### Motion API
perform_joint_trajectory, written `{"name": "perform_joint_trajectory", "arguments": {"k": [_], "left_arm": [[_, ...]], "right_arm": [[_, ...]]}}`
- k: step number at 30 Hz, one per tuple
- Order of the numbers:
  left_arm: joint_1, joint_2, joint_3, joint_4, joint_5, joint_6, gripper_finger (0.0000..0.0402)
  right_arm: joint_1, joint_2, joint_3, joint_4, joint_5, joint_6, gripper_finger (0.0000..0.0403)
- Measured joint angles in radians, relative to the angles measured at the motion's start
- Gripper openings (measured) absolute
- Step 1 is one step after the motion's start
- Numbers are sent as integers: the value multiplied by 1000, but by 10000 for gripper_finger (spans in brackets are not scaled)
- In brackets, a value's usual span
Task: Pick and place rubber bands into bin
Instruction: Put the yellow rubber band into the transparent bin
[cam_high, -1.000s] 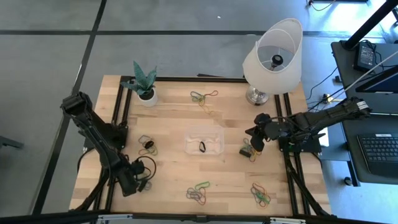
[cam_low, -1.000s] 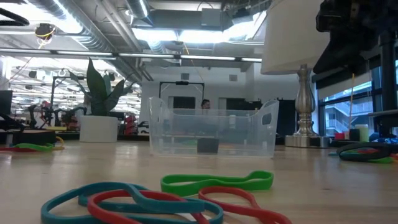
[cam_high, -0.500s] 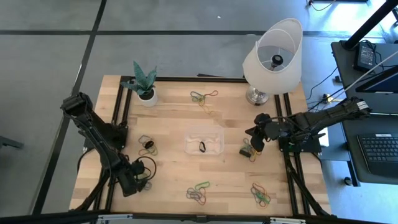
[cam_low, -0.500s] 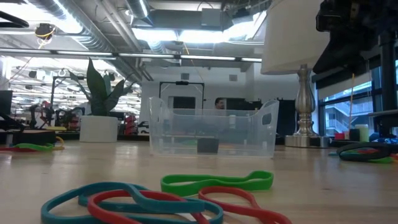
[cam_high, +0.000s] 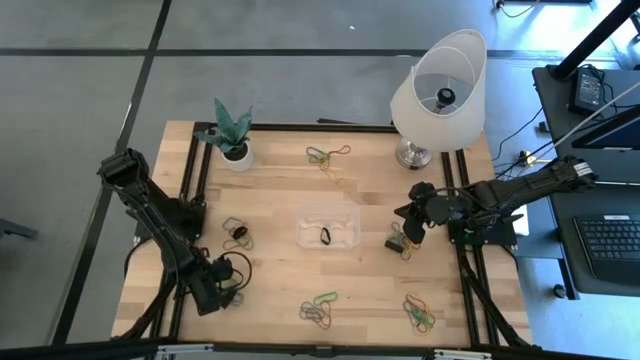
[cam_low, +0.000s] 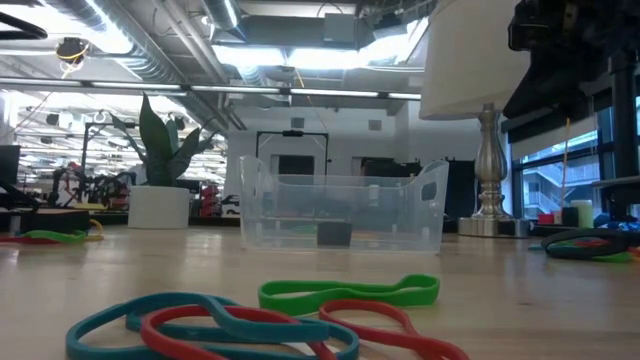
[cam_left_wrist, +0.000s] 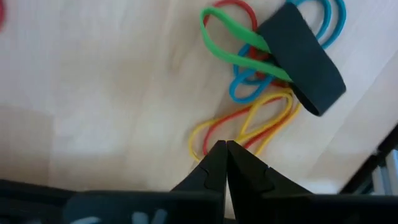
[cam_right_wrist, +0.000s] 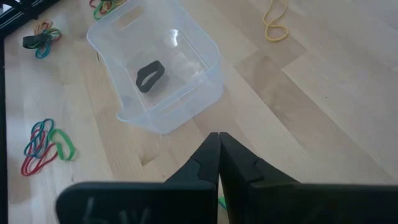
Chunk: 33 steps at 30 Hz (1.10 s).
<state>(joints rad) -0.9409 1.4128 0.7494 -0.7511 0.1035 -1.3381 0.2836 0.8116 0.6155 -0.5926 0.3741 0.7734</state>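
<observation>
The rubber bands lie in clusters on the wooden table. One cluster (cam_left_wrist: 267, 68) of green, red, blue and yellow loops with a wide black band sits at the near left, just ahead of my left gripper (cam_left_wrist: 225, 147), which is shut and points down. The tips stand at the near end of the yellow band (cam_left_wrist: 249, 124). The clear bin (cam_high: 328, 227) rests mid-table with one black band (cam_right_wrist: 149, 76) inside. To the bin's right, my right gripper (cam_right_wrist: 217, 138) hangs shut above the table, with nothing in it. My left gripper comes from above with its fingertips shut at the near loop end of the yellow band (cam_left_wrist: 205, 142), which lies flat on the table. Whether the tips pinch or merely meet the band, I cannot tell.
A white plant pot (cam_high: 236, 155) stands at the far left and a lamp (cam_high: 438, 85) at the far right. More band clusters (cam_high: 402, 244) lie at the far middle (cam_high: 325, 155), the near middle (cam_high: 318, 309), the near right (cam_high: 419, 312) and under the right gripper.
</observation>
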Motion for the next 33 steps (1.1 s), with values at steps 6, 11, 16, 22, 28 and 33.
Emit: {"name": "perform_joint_trajectory", "arguments": {"k": [6,11,16,22,28,33], "left_arm": [[0,-1,-20,-17,-18,-26,44],[0,-1,-76,-2,56,-96,76],[0,-1,-99,51,65,-97,84],[0,-1,-105,75,66,-91,76],[0,15,-105,60,53,-88,69],[0,72,-102,70,66,-61,68]], "right_arm": [[0,0,0,1,0,3,10],[0,0,0,5,0,3,10],[0,0,0,6,0,7,10],[0,0,0,6,0,7,10],[0,0,0,6,0,5,10],[0,0,0,6,0,4,10]]}}
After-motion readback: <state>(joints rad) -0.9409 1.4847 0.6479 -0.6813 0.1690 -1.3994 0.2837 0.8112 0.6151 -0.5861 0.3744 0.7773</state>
